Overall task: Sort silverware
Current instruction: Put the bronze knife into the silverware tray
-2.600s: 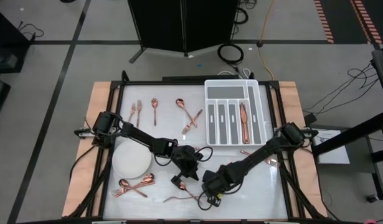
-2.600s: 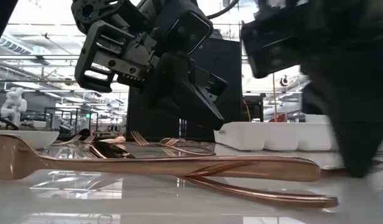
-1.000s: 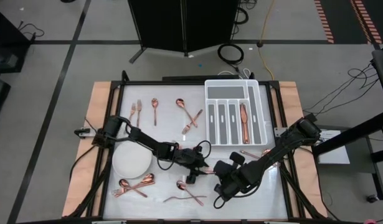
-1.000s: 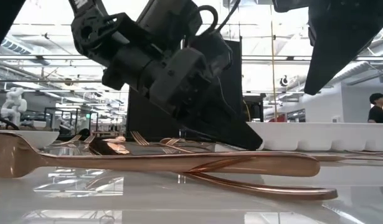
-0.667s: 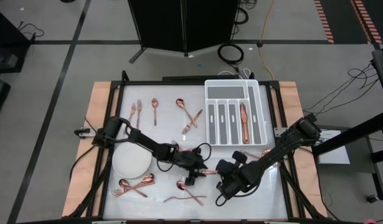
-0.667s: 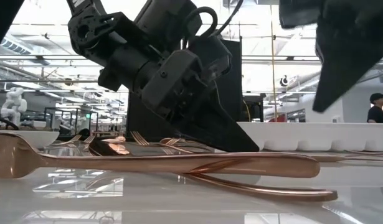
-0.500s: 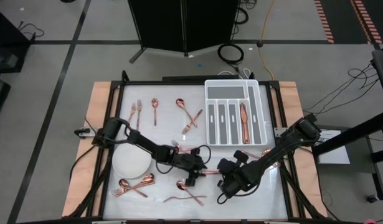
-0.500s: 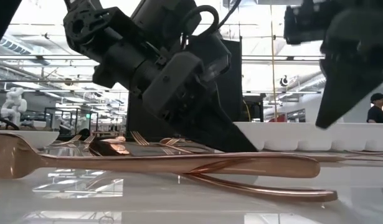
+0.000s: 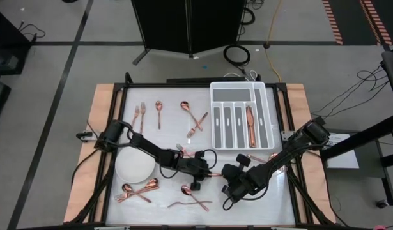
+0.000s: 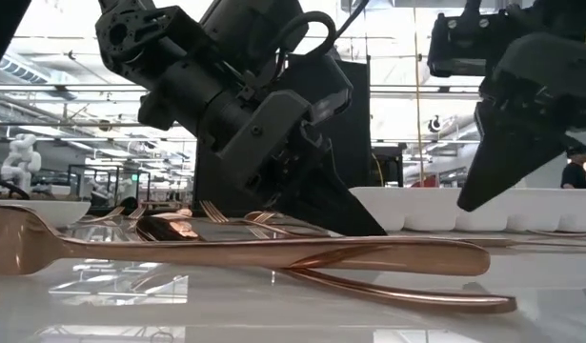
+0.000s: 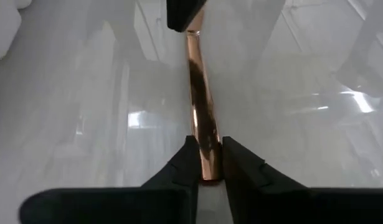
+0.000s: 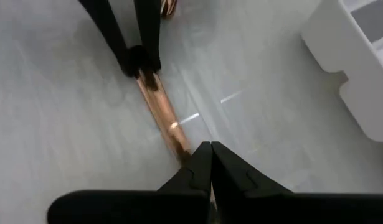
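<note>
Silverware [image 9: 193, 118] in shiny copper-coloured metal lies scattered over the glossy white surface [image 9: 164, 134], forks and spoons in loose groups near its far edge and its near left corner. A white compartmented plastic tray [image 9: 241, 85] stands at the far right of the surface, with one copper piece [image 9: 250, 124] lying lengthwise in one of its long slots. A round white plate [image 9: 132, 167] sits near the left side, with two crossed spoons [image 9: 138, 190] just in front of it.

Both dark arms reach in and meet near the middle of the surface. The left tool [image 9: 209, 172] is clenched on one end of a slim copper-coloured metal handle [image 11: 200, 93], its fingers [image 11: 241, 168] pressed against both sides. The right tool [image 9: 227, 174] is clenched too, and the handle's other end disappears at its tips. Whether this piece is a knife, fork or spoon cannot be told.

At table height, a long copper fork [image 10: 226, 252] lies across the foreground, crossing another slim copper piece [image 10: 397, 291].
</note>
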